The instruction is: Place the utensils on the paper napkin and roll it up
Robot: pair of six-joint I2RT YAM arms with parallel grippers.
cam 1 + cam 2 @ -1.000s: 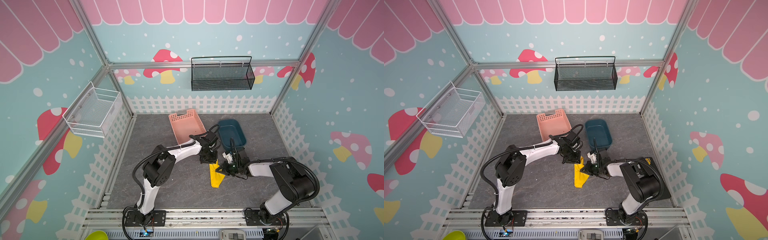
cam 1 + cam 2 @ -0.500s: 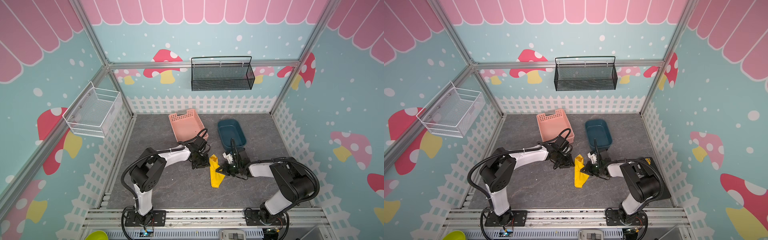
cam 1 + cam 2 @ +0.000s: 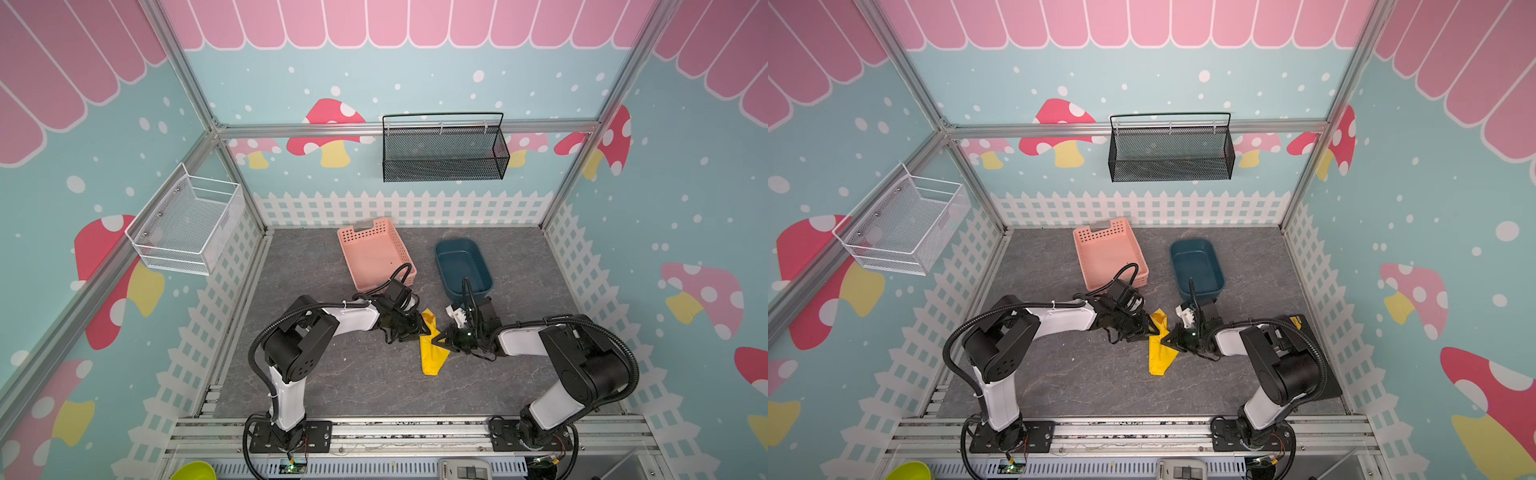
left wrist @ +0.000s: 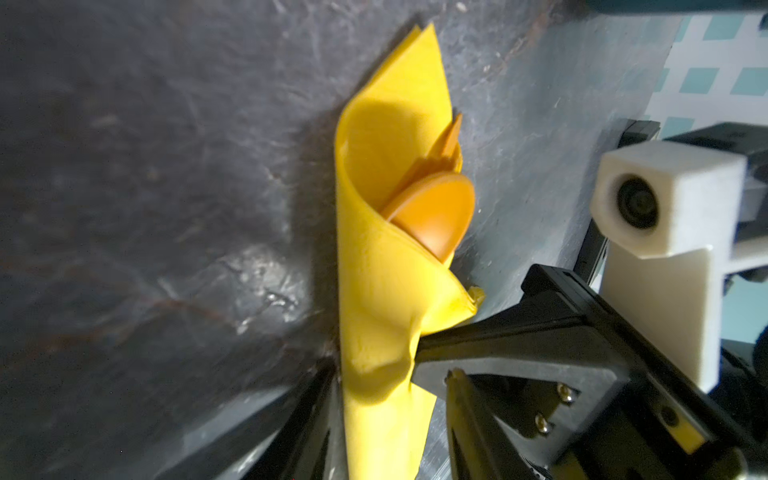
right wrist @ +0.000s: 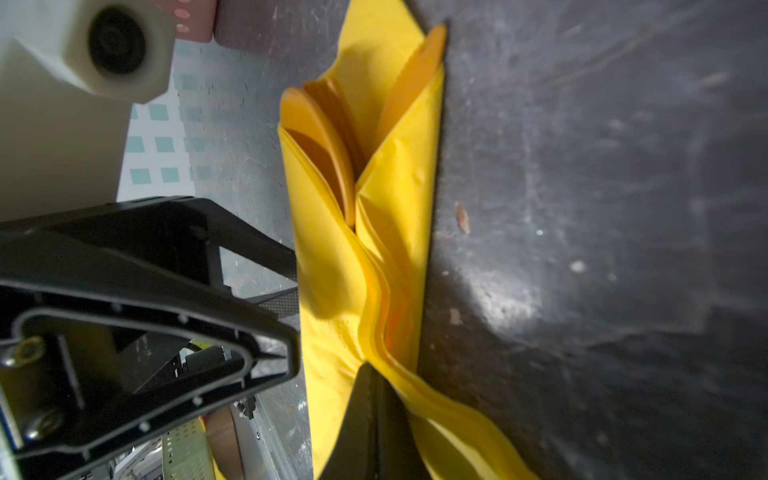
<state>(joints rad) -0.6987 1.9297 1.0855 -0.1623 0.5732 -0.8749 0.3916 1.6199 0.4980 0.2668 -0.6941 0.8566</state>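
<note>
In both top views, the left fingers [image 3: 415, 330] [image 3: 1148, 328] and right fingers [image 3: 442, 340] [image 3: 1170, 343] meet from opposite sides at the yellow paper napkin [image 3: 432, 359] [image 3: 1158, 359]. It lies rolled into a slim bundle on the grey desk [image 3: 332, 374]. Behind the napkin stand a pink basket [image 3: 368, 232] and a dark blue tub [image 3: 457, 242], each showing only its own floor.

From the left wrist, the left fingers [image 4: 307, 419] stand partly apart, straddling the napkin [image 4: 374, 299]; one touches its edge. The right fingers [image 4: 478, 332] press their tip into the napkin's side, denting it. The napkin's open end shows the utensils [image 4: 428, 208], a round orange spoon bowl [image 4: 436, 224] foremost.

From the right wrist, the right fingers [image 5: 374, 415] are closed together, tip against the napkin's [image 5: 332, 291] folded layers. Whether paper is pinched between them I cannot tell. The left fingers [image 5: 266, 249] reach the napkin's far side. The utensils [image 5: 324, 137] poke from its open end.
</note>
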